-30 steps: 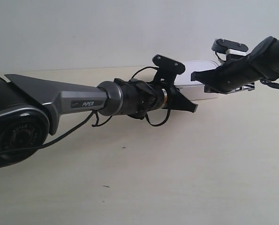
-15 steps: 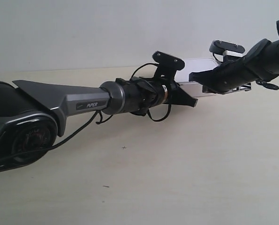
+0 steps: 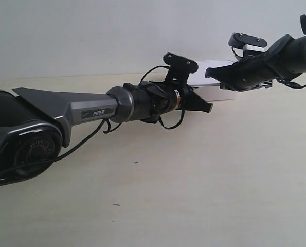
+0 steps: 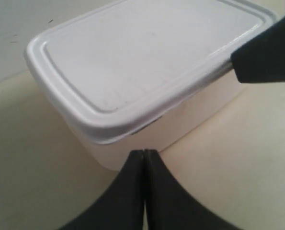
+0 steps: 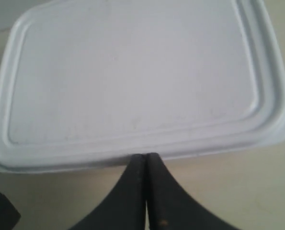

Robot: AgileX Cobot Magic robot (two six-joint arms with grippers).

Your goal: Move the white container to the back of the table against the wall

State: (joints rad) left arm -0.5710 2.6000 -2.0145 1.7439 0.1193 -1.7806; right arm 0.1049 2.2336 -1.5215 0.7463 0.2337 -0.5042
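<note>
1. Two arms are converging over the table (image 3: 194, 190) on the white container (image 4: 147, 62). In the exterior view the container is sitting at about 2 o'clock, at the far edge of the tabletop near the wall (image 3: 91, 31).
2. From 9 o'clock in the exterior view, the left arm (image 3: 65, 110) is stretching toward 2 o'clock, low over the tabletop.
3. Below that arm, at about 7 o'clock, two tiny dark specks (image 3: 136, 162) are showing on the pale wood grain.
4. At the end of that arm, the left gripper (image 4: 144, 153) is pointing at the foot of the container's side wall.
   - Its jaws are pressing together, with nothing between them.
   - Whether the tip is touching the wall or stopping just short cannot be told.
5. The container is lying flat on the table, closed, with its rimmed lid (image 5: 132, 72) seated all round.
6. The right gripper (image 5: 145, 155) is hanging at the rim of the lid, along one long edge.
   - Its jaws are likewise pressing together and carrying nothing.
   - Contact with the rim cannot be confirmed.
7. In the left wrist view, a dark finger of the right gripper is overlapping the lid's near edge.
8. From 3 o'clock in the exterior view, the right arm (image 3: 291, 54) is reaching toward 9 o'clock, above the level of the lid.
9. Both wrist views are showing the wall just behind one corner of the container. Whether the two are touching cannot be told.
</note>
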